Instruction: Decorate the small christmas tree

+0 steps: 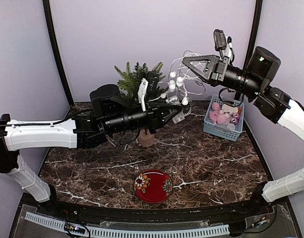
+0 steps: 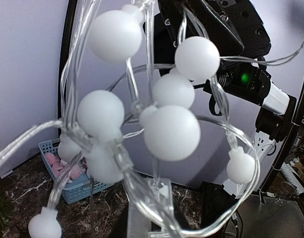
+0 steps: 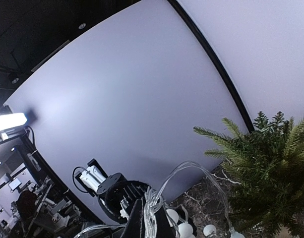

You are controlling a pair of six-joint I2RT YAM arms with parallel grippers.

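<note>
Small christmas tree [image 1: 137,77]: upright, dark green needle branches, light-wood stump base [image 1: 147,139] on counter [image 1: 216,163], just behind my left hand [image 1: 177,111]. Left hand around light string [image 1: 177,82]; can't tell if clamped. Right hand [image 1: 186,59], up above left, pinched tight on same string. Blue basket [image 1: 211,130] below right hand: pink and white ornaments [image 1: 220,115]. Red flowered plate [image 1: 152,186] nearer me than left hand.

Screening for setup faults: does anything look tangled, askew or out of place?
The light string is bunched into a tangle of crossing loops and white bulbs, hanging in the air beside the small christmas tree, not draped on it. The right gripper holds its top; the left gripper is at its lower loops.
</note>
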